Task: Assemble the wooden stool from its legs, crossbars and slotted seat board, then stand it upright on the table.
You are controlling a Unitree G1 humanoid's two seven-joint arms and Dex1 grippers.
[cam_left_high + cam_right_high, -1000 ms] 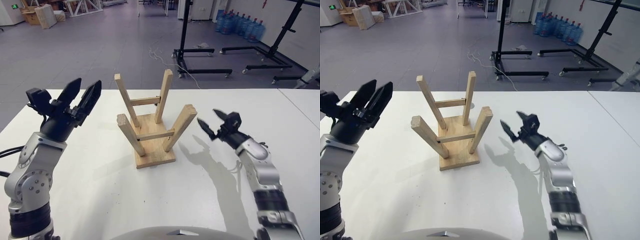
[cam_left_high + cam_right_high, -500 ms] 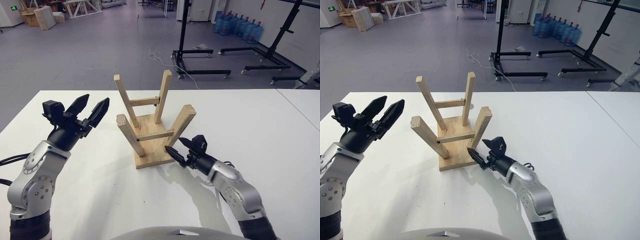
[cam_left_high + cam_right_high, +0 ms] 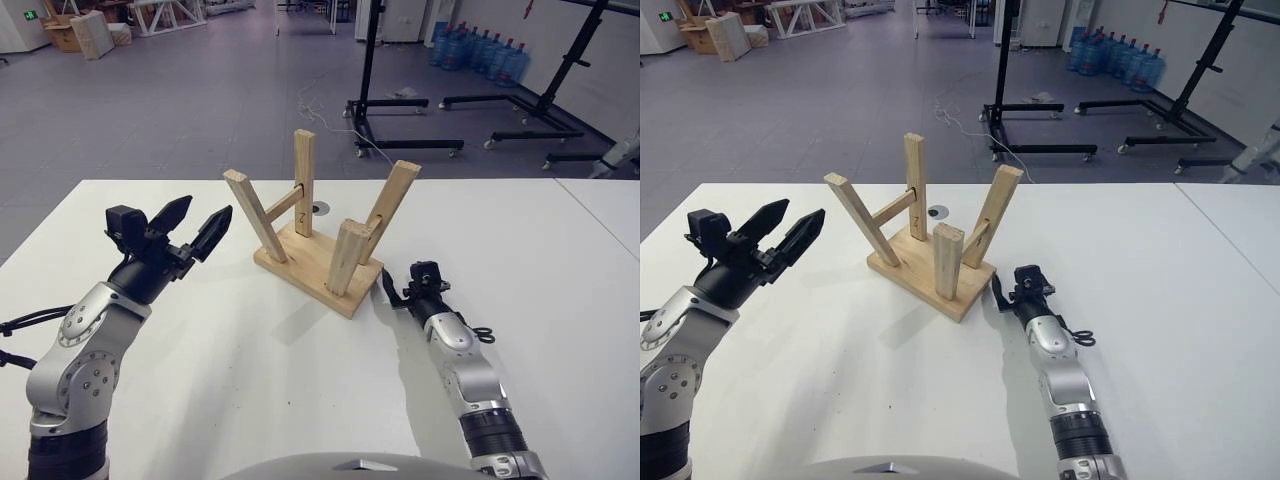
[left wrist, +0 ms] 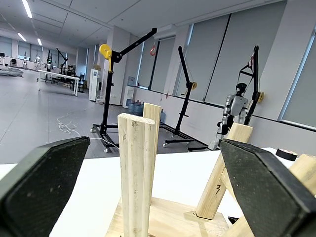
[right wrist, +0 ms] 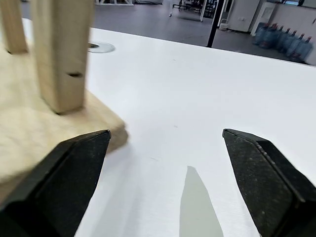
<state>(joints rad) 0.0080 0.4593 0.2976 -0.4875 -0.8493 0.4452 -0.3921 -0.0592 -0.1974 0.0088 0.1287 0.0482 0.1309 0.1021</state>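
Judging by how things lie, we count the building as done: the stool [image 3: 318, 240] is in one piece, with four legs [image 3: 256, 215] set into the seat board [image 3: 310, 268] and crossbars [image 3: 282, 203] joining them. It stands upside down in the middle of the table [image 3: 250, 400], board flat on the surface and legs pointing up. What we think is left is the last step, turning it over and standing it on its legs. Our left claw [image 3: 200, 218] hovers just beside the stool on its left, fingers spread wide and holding nothing. Our right claw [image 3: 405, 283] sits low on the table at the board's near right corner, also spread wide and empty. In the right wrist view one finger [image 5: 69, 168] lies close against that corner, though we cannot tell whether it touches.
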